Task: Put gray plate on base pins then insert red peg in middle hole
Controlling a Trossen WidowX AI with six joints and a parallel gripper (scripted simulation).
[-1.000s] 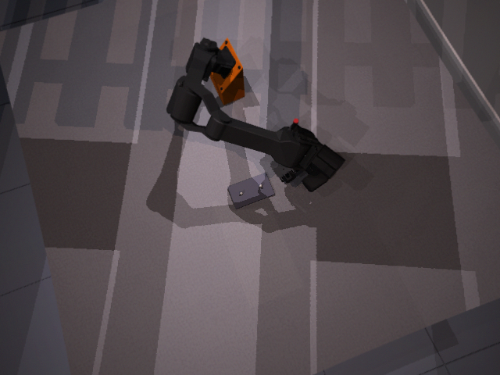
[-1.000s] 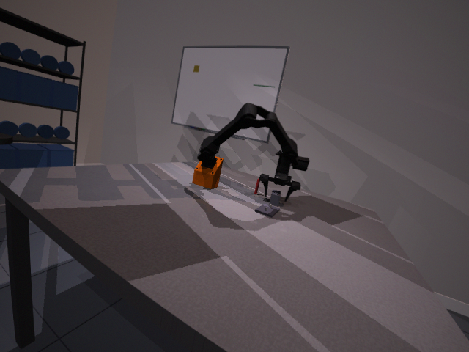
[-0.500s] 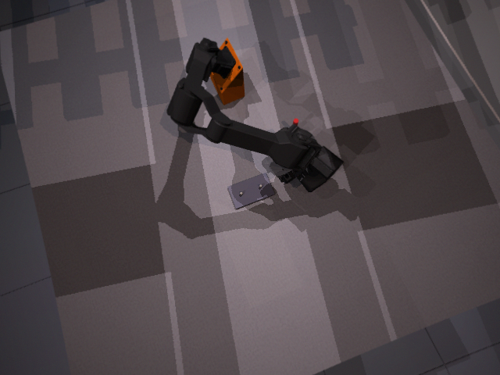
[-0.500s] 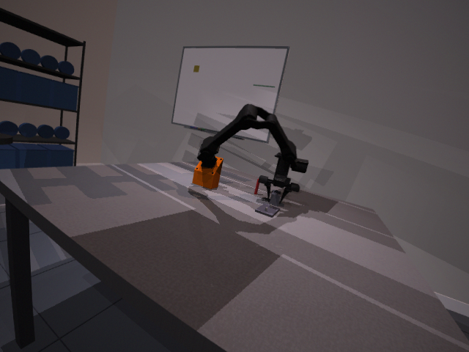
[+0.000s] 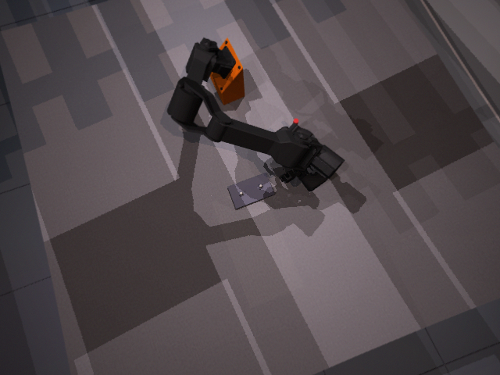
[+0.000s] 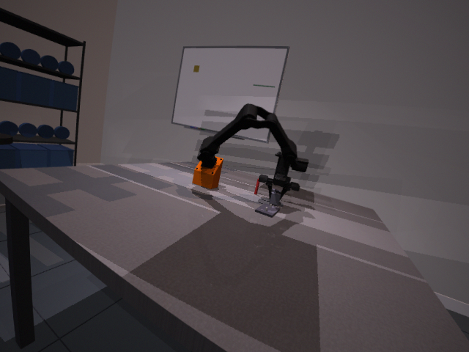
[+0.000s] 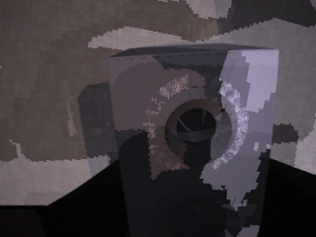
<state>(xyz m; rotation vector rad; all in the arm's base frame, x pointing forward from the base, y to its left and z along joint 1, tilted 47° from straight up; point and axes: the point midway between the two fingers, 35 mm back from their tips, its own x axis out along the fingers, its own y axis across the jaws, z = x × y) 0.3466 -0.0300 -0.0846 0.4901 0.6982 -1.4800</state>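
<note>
The gray plate (image 6: 275, 197) (image 7: 132, 99) is between the fingers of my gripper (image 6: 275, 202), which is shut on it. In the exterior view the plate looks upright, just behind the base; whether its lower end touches the table is unclear. The wrist view shows one round hole clearly and part of a darker one below it. The dark base (image 5: 244, 202) (image 6: 266, 213) lies flat with its two pins bare, beside the gripper. The red peg (image 5: 295, 120) (image 6: 256, 186) stands nearly upright on the arm's side of the gripper, partly hidden in the top view.
The orange arm mount (image 5: 233, 91) (image 6: 206, 179) stands farther back on the table (image 5: 343, 282) (image 6: 242, 257). A shelf rack and a whiteboard (image 6: 231, 83) are beyond the table. Patchy shadows cross the table top.
</note>
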